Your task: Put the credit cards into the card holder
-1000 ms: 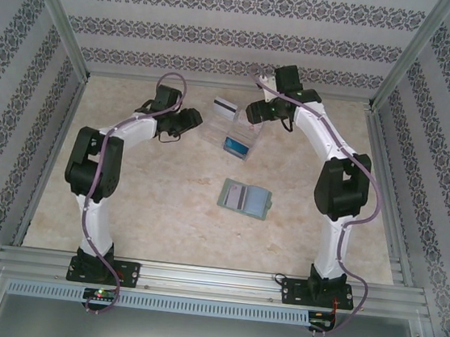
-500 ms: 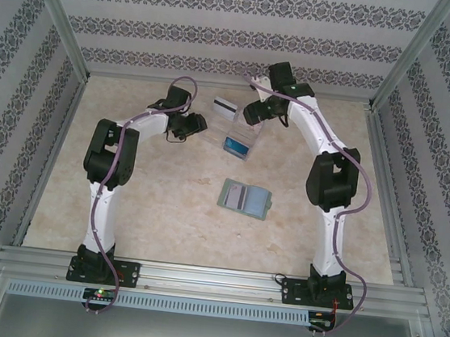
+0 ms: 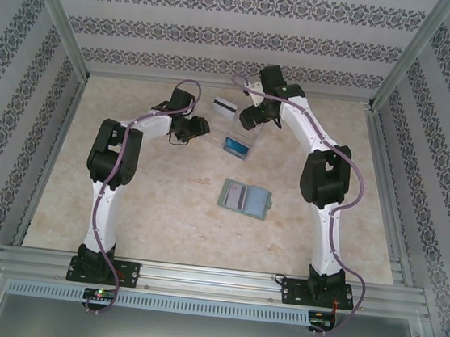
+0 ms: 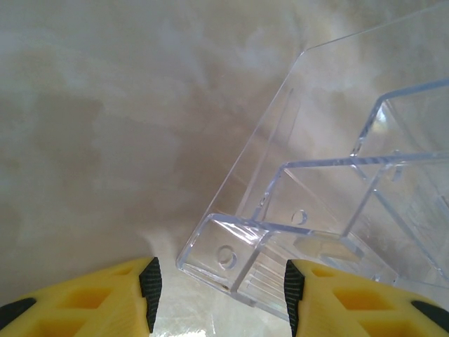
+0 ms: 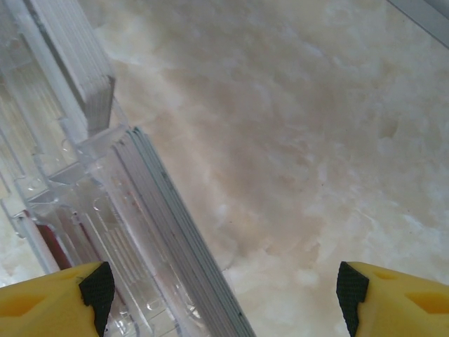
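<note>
The card holder point(image 3: 244, 198) lies open on the table's middle, grey-green with pale pockets. A white-grey card with a black stripe point(image 3: 224, 106) stands at the back end of a clear compartmented tray point(image 3: 231, 127), and a blue card point(image 3: 236, 145) sits at its front end. My left gripper point(image 3: 200, 127) is open just left of the tray; in the left wrist view the tray corner point(image 4: 231, 256) lies between its fingers point(image 4: 149, 288), apart from both. My right gripper point(image 3: 247, 120) is open at the tray's right back side, with thin stacked card edges point(image 5: 175, 232) beside its left finger.
The marble-look table point(image 3: 156, 201) is walled by patterned panels, with a metal rail point(image 3: 212, 281) along the near edge. Bare table surface point(image 5: 316, 161) spreads between and beyond my right fingers.
Both arms have come down lower by the clear tray: the left gripper at its left side, the right gripper over its back right. Cards and card holder have not moved.
</note>
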